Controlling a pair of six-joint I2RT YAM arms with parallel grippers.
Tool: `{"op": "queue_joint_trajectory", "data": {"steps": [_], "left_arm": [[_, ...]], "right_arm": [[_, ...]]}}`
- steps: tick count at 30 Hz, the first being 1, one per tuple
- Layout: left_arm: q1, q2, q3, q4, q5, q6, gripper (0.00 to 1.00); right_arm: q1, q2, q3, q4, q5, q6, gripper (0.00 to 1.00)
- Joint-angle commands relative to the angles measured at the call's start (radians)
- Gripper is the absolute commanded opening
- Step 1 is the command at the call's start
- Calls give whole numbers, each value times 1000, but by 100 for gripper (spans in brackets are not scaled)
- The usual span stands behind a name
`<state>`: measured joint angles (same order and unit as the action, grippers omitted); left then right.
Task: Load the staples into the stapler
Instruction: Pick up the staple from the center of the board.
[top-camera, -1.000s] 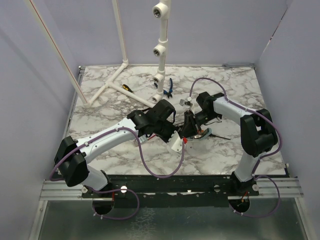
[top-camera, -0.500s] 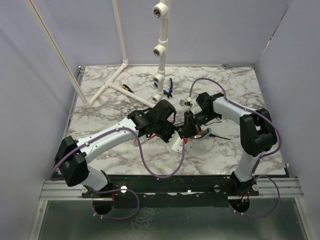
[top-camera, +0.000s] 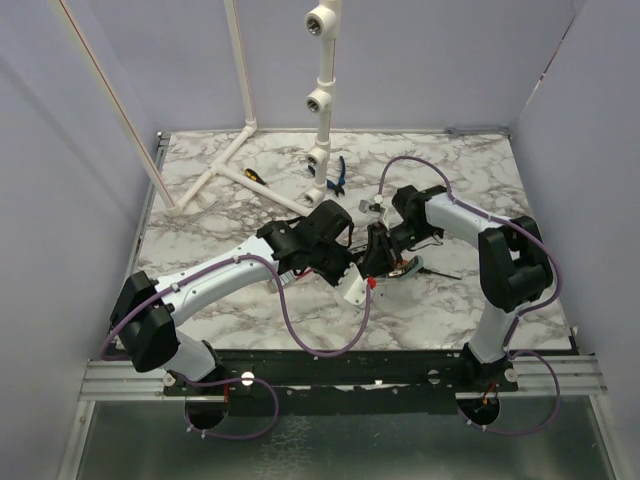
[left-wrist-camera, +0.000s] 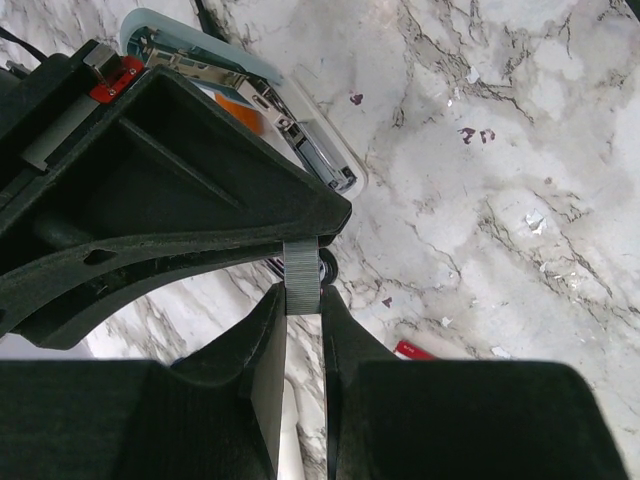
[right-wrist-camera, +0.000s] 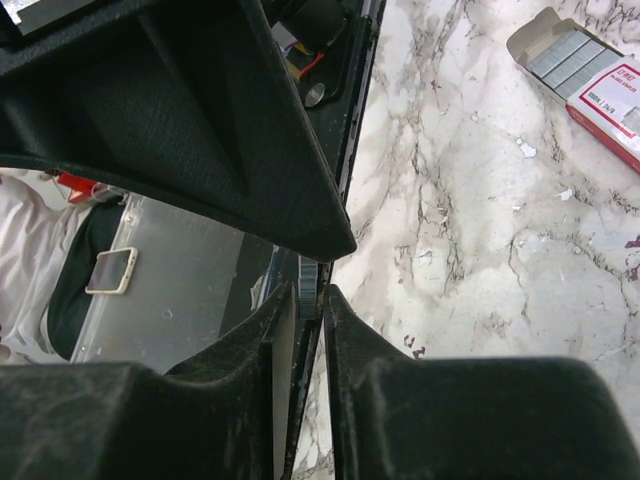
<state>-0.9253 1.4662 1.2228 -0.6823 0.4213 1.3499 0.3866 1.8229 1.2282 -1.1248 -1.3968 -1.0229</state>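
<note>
My two grippers meet tip to tip over the middle of the table. A short grey staple strip stands between the fingertips of my left gripper, which is shut on it. The same strip sits between the tips of my right gripper, whose jaws stand a hair wider than it. The staples box, white with red print, lies open with more strips inside. The stapler's metal channel shows beyond the fingers, next to a pale teal bar. From above, the left gripper and right gripper hide the strip.
A white pipe frame stands at the back. Blue-handled pliers and a yellow-handled screwdriver lie near it. The black front rail runs along the front edge of the table. Purple cables loop off both arms.
Both arms stay almost still, tip to tip at the centre. No shift of the strip or box shows from above.
</note>
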Motion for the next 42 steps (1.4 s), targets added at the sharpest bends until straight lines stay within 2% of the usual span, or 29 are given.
{"op": "queue_joint_trajectory", "data": {"steps": [1,8,11,18,25,31,38,42], "left_arm": [[-9,4,22,-10,-17,21,12],[-8,-12,0,2,-29,27,7],[-7,-23,-12,12,-38,13,7],[5,-46,-32,37,-20,-35,5],[86,-41,-21,71,72,-129,4],[195,15,-1,160,163,-355,2],[210,61,-87,422,97,-656,2],[209,120,-81,502,39,-789,2]], "right_arm": [[-2,21,31,-33,-25,-34,25],[-2,6,29,-28,7,-32,32],[-7,-27,12,32,49,23,33],[-11,-178,-35,232,233,200,37],[-15,-306,-60,263,377,204,39],[-73,-422,-95,343,449,271,39],[-181,-515,-134,423,456,331,39],[-215,-545,-169,456,449,360,39]]}}
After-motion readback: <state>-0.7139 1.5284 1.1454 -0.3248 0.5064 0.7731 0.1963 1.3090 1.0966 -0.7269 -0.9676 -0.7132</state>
